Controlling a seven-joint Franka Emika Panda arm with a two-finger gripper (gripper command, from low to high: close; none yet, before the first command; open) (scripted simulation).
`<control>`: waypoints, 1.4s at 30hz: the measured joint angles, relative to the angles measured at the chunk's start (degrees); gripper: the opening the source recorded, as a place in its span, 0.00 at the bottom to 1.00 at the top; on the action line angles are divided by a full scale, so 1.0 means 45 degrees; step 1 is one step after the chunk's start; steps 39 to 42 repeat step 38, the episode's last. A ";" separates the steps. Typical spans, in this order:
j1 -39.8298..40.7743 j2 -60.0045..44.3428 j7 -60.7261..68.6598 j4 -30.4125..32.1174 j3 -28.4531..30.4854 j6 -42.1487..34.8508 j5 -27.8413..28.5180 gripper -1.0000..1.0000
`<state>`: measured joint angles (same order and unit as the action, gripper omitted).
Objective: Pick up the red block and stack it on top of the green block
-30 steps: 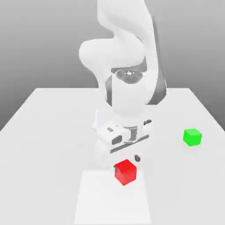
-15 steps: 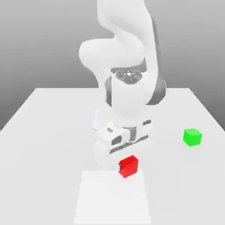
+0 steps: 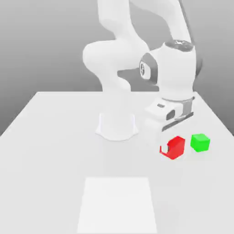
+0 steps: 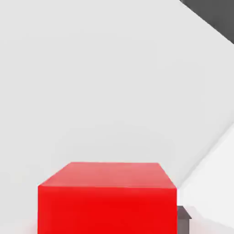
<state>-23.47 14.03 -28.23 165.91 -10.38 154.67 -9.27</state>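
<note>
The red block (image 3: 174,147) hangs well above the white table, held between the fingers of my gripper (image 3: 172,148), which is shut on it. It sits just to the exterior view's left of the green block (image 3: 200,142), held higher than it and nearer the exterior camera. The green block rests on the table near the exterior view's right side. In the hand view the red block (image 4: 107,196) looms close, with a dark fingertip (image 4: 183,215) at its side.
The arm's white base (image 3: 117,124) stands at the table's middle back. A lighter square patch (image 3: 118,204) lies on the table (image 3: 55,146) toward the front. The table's right edge runs not far beyond the green block.
My gripper closed on the red block near the front patch, lifted it and carried it to the exterior view's right, ending higher than the green block.
</note>
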 joint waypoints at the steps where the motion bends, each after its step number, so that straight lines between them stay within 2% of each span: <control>1: -0.0234 0.0101 -0.0193 -0.0015 -0.0205 -0.0087 -0.0119 0.00; 12: -0.2662 0.0673 -0.2471 -0.0101 -0.2627 -0.0690 -0.1218 0.00; 21: -0.4434 0.0054 -0.4651 -0.0065 -0.4453 -0.0454 -0.1427 0.00; 29: -0.3692 -0.1800 -0.5891 -0.0086 -0.5046 0.1346 0.0198 0.00; 35: -0.3179 -0.3478 -0.7933 -0.0120 -0.4699 0.2709 0.3106 0.00; 36: -0.3196 -0.3715 -0.8303 -0.0135 -0.4546 0.2876 0.3623 1.00; 42: -0.3196 -0.3715 -0.8303 -0.0135 -0.4546 0.2876 0.3623 1.00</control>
